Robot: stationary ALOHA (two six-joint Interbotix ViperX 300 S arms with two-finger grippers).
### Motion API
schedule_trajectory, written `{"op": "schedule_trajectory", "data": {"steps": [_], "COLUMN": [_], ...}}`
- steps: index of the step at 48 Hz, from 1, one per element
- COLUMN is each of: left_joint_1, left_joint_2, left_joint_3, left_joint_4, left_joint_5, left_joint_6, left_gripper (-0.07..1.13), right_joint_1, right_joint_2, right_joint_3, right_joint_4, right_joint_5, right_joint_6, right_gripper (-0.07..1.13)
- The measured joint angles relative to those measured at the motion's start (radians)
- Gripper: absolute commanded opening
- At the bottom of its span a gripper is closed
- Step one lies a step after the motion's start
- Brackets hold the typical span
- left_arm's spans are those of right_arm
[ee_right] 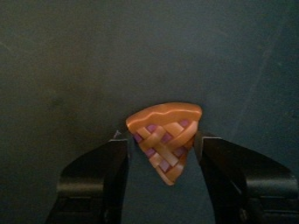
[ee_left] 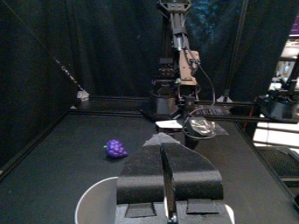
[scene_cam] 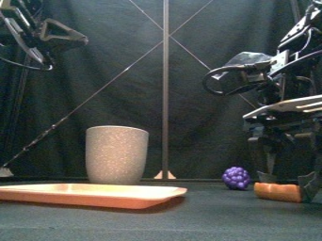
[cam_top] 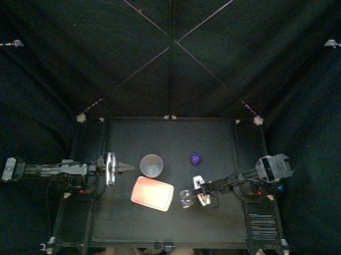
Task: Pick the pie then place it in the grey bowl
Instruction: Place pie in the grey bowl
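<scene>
Your right gripper (ee_right: pixel 163 142) hangs low over the counter (cam_top: pixel 226 144) with its jaws apart, one on each side of the small toy pie wedge (ee_right: pixel 163 140). The wedge is a flat triangle with a smooth, rounded orange crust along its wide end and a woven lattice top over a purplish filling. The jaws sit close to the crust's two corners, but you cannot tell whether they touch it. The pie wedge lies flat on the counter at the front right, well to the right of the flat pink tray (scene_cam: pixel 88 195), a shallow slab with a low rim.

The tall grey speckled cup (scene_cam: pixel 117 154) stands upright behind the tray. It is matt and stone-like, and it narrows slightly toward its foot. To its right, well apart from it, sits a knobbly purple grape cluster (scene_cam: pixel 235 177).

Your left gripper (ee_left: pixel 173 185) hangs high up to the left of the cup with its jaws together, holding nothing.

The counter is dull, bare black, and black curtains (cam_top: pixel 170 50) close in the back and sides.
</scene>
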Motion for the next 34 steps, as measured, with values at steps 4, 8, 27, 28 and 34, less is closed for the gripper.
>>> {"op": "schedule_trajectory", "data": {"steps": [4,8,27,28,34], "left_joint_1": [0.000,-0.002,0.000,-0.002,0.000], "left_joint_2": [0.000,0.000,0.000,0.000,0.000], "left_joint_3": [0.003,0.006,0.018,0.018,0.020], "left_joint_4": [0.000,-0.002,-0.021,-0.021,-0.023], "left_joint_5": [0.000,0.000,0.000,0.000,0.000], "left_joint_6": [-0.003,-0.003,-0.003,-0.003,-0.003], "left_gripper": [-0.02,-0.02,-0.02,-0.02,-0.02], "right_joint_1": [-0.003,-0.003,-0.098,-0.109,-0.176], "right_joint_2": [0.002,0.002,-0.064,-0.063,-0.051], "right_joint_3": [-0.005,-0.015,-0.179,-0.186,-0.210], "right_joint_4": [0.002,0.000,0.029,0.031,0.064], "right_joint_5": [0.000,0.002,-0.232,-0.268,-0.514], "right_joint_6": [0.000,0.006,0.041,0.040,0.044], "right_gripper": [0.60,0.56,0.56,0.56,0.56]}}
